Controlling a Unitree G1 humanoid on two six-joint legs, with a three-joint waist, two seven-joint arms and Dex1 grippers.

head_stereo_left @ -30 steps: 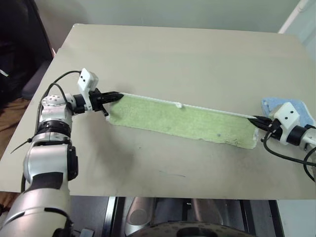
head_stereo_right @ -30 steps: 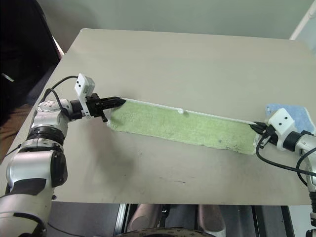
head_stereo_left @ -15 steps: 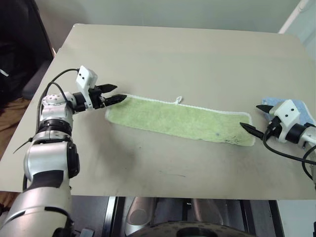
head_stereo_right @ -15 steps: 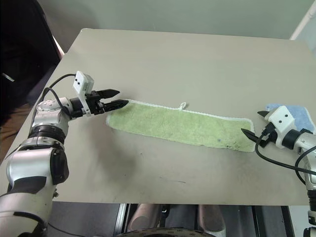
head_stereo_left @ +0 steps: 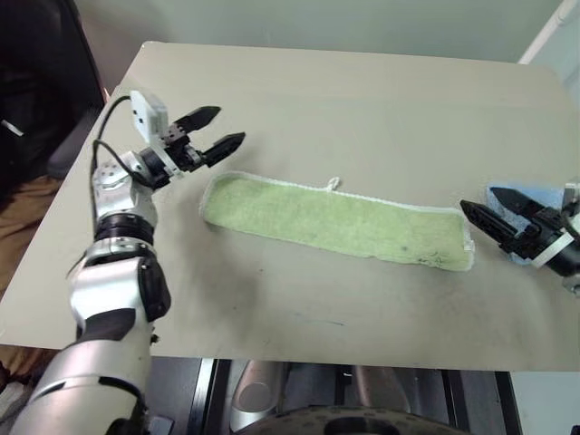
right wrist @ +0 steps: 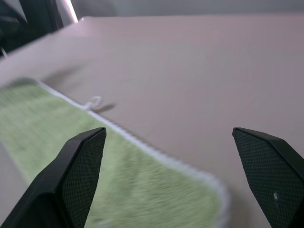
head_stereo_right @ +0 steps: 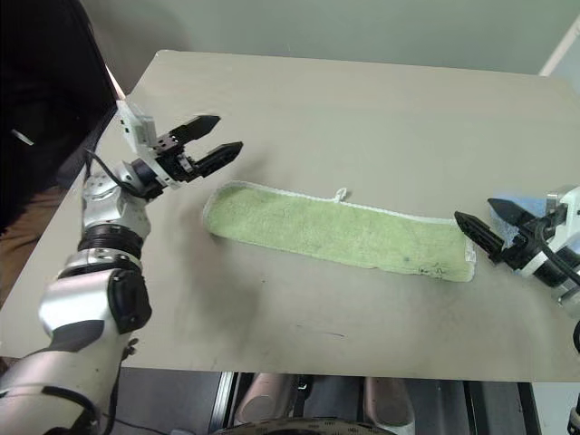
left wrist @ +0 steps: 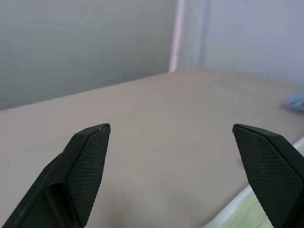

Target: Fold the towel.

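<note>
The light green towel [head_stereo_left: 335, 220] lies flat as a long strip across the middle of the table, with its white stitched edge on the far side and its small loop tag [head_stereo_left: 333, 184] sticking out there. My left gripper [head_stereo_left: 230, 125] is open, raised above the table just beyond the towel's left end, with nothing in it. My right gripper [head_stereo_left: 478, 198] is open too, just off the towel's right end and not touching it. In the right wrist view the towel [right wrist: 71, 147] lies below the open fingers [right wrist: 80, 161].
A light blue towel [head_stereo_left: 542, 193] lies folded at the table's right edge, partly behind my right gripper. The beige table [head_stereo_left: 362, 100] stretches bare behind and in front of the green towel. A dark chair stands off the left edge.
Both grippers opened and let go of the towel's ends, then rose and drew away. The towel dropped flat onto the table with its loop tag lying out.
</note>
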